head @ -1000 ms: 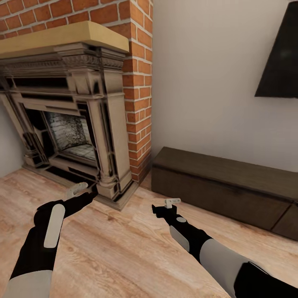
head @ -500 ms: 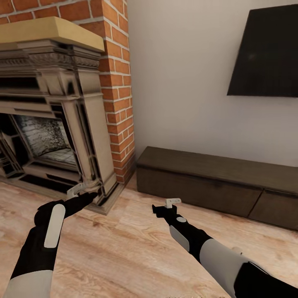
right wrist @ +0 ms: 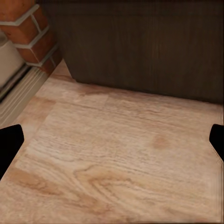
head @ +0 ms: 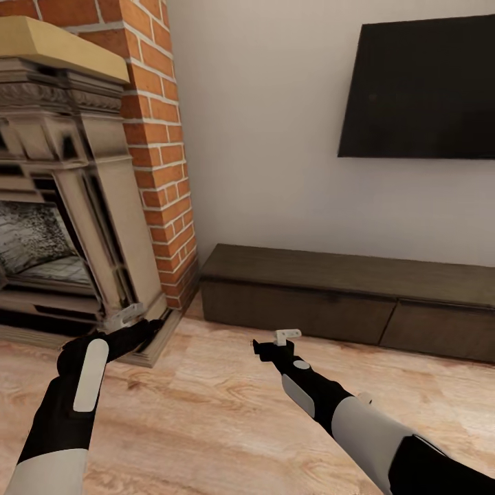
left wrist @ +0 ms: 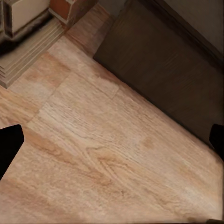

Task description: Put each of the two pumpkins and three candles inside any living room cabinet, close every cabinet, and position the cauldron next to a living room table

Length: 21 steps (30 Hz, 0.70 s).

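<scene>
Jaws spread on both arms; long dark-wood cabinet [head: 344, 302] shut.

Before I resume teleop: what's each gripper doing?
Left gripper: open, holding nothing.
Right gripper: open, holding nothing.

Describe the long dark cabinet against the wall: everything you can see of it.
The cabinet is a long, low unit of dark brown wood grain with a flat top, standing on the pale wooden floor against the light wall, under the wall-mounted black screen. Its left end sits close beside the brick column. The front shows wide drawer fronts split by a slanted seam toward the right; all look shut and flush, with no handles visible. Nothing rests on its top. Both grippers hang short of it.
</scene>
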Tool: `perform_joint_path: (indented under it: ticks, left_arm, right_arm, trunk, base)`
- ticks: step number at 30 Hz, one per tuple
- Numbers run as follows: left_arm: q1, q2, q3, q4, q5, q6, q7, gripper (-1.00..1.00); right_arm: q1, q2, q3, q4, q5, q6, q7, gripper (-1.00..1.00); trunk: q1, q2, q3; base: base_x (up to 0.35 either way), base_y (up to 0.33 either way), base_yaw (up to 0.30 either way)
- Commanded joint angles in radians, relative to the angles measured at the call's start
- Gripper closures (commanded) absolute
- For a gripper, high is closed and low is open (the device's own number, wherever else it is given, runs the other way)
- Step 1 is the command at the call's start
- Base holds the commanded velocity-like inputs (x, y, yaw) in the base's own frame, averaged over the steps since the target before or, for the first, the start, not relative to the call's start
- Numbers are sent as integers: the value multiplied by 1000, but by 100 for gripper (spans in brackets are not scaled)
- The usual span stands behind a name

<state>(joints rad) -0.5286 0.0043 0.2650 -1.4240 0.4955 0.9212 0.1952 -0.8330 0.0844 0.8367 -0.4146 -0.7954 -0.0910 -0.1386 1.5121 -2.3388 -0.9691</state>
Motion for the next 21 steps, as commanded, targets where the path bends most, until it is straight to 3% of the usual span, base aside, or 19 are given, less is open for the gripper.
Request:
perform_joint_path:
  ticks: [1,5,21]
  left_arm:
    - [0,0,0,-1,11,4,9,-100]
    - [0,-1,-1,0,12,4,9,-100]
    - [0,-1,-1,2,13,4,9,-100]
  right_arm:
    - [-1,0,8,0,-10,-5,-6,-100]
    - [-1,0,8,0,-10,-5,-7,-100]
    - [-1,0,8,0,-10,-8,-7,-100]
  trunk:
    - [0,0,-1]
    - [0,0,-1]
    - [0,0,-1]
  base:
    - [62,162,-272]
    - [115,193,-272]
    - [52,50,-272]
